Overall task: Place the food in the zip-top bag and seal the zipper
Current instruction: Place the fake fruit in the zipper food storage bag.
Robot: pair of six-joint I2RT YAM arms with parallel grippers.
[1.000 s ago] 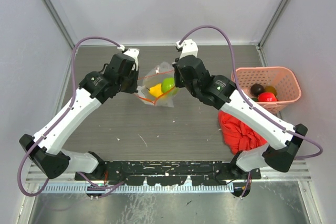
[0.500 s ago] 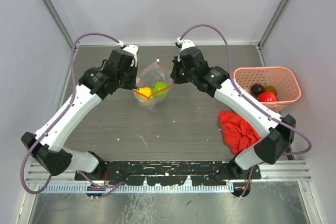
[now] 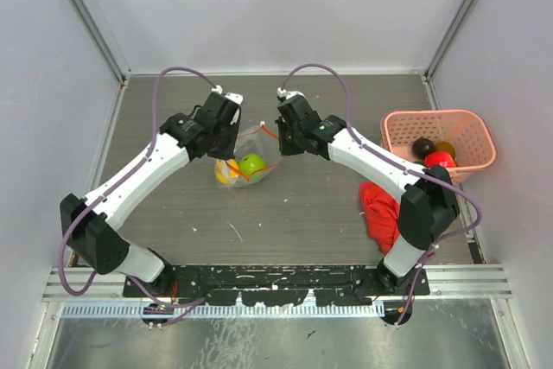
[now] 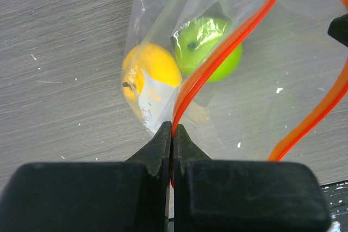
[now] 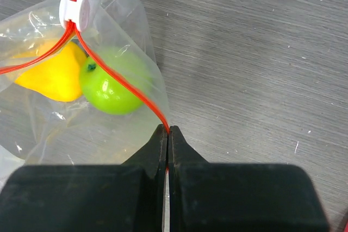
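The clear zip-top bag (image 3: 251, 151) hangs between my two grippers above the table, with a yellow fruit (image 3: 226, 171) and a green fruit (image 3: 252, 164) inside. My left gripper (image 3: 230, 140) is shut on the red-orange zipper (image 4: 217, 52) at the bag's left side. My right gripper (image 3: 281, 137) is shut on the zipper (image 5: 122, 80) at the right side. The mouth gapes open. A white slider (image 5: 75, 8) sits on the zipper at the far end. The fruits show in the left wrist view as yellow (image 4: 152, 69) and green (image 4: 209, 44), and in the right wrist view as yellow (image 5: 51, 74) and green (image 5: 111, 82).
A pink lattice basket (image 3: 441, 144) at the right holds a dark brown fruit (image 3: 422, 146), an orange one (image 3: 445, 148) and a red one (image 3: 441, 161). A red cloth (image 3: 384, 211) lies in front of it. Grey walls enclose the table.
Both grippers moved down toward the table with the bag. The bag now hangs narrower, and the fruits shifted lower left.
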